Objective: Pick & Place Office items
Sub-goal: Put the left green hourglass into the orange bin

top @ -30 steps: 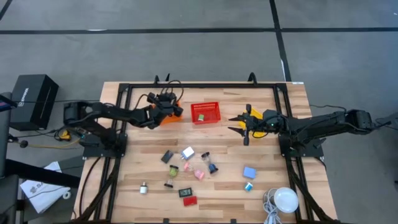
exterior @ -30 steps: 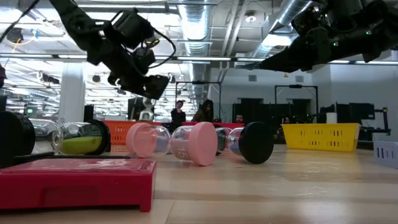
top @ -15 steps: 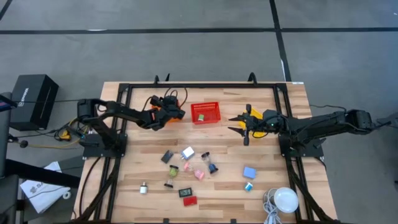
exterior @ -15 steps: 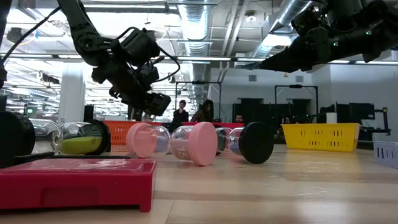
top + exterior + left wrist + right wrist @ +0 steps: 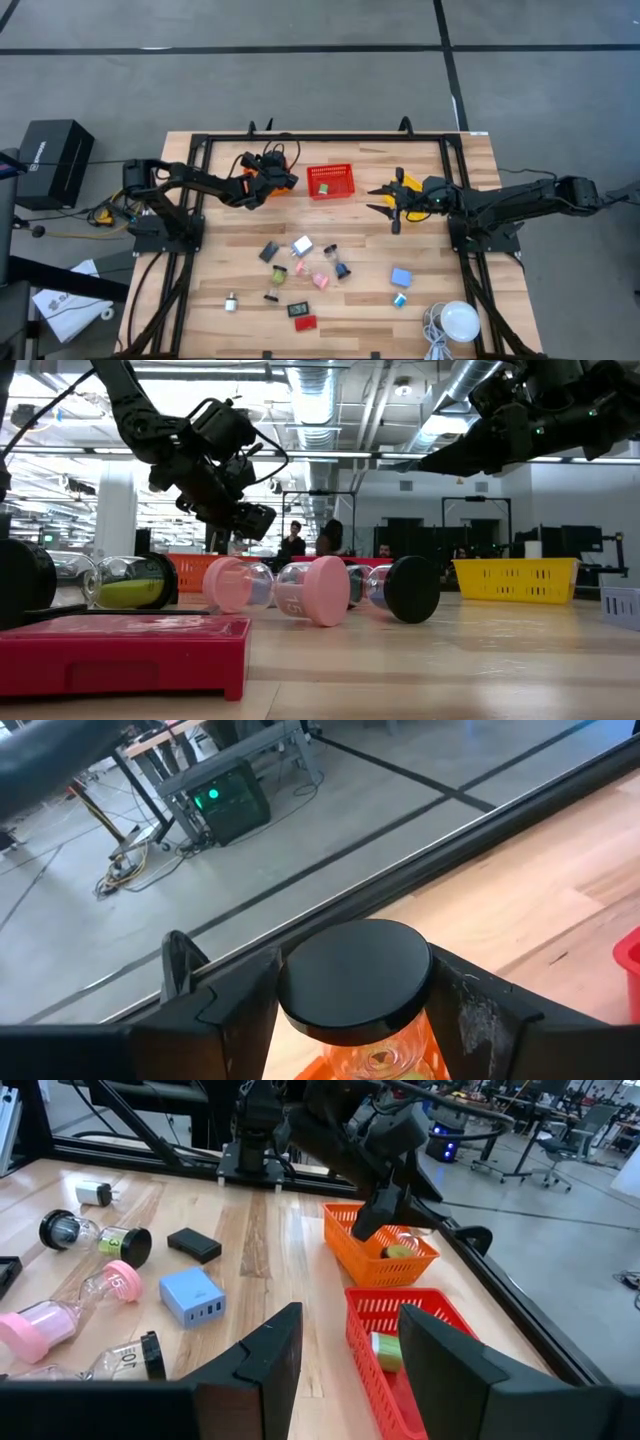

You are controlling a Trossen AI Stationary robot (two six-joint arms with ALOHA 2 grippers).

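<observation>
1. Holding a small clear hourglass timer (image 5: 357, 1010) with a black cap, my left gripper (image 5: 262, 181) hangs over the orange basket (image 5: 385, 1252) in the upper left part of the high view; my fingers (image 5: 230, 1010) are closed on the sides of its black cap.
2. I judge this timer is light but fragile and slippery, because the body is glass and round, so the hold must stay on the sides of the cap and not be too hard.
3. The orange basket already has something greenish-yellow inside, seen in the right wrist view; I cannot tell exactly what it is.
4. The red basket (image 5: 330, 181) sits just to the right of the orange one, near the top middle of the high view, and it holds one small green and white item (image 5: 387, 1350).
5. The yellow basket (image 5: 515, 578) is at the right in the low view; I cannot see what is inside.
6. My right gripper (image 5: 385, 199) waits right of the red basket with its fingers partly open and nothing between them.
7. The other office items lie in the lower middle of the high view: a pink hourglass timer (image 5: 275, 588), a black-capped timer (image 5: 395, 588), a blue charger block (image 5: 401, 277) and a flat red box (image 5: 125, 652).
8. The timers can roll, so I think they are best taken across the middle; the box is stiff and is best taken by the edges.
</observation>
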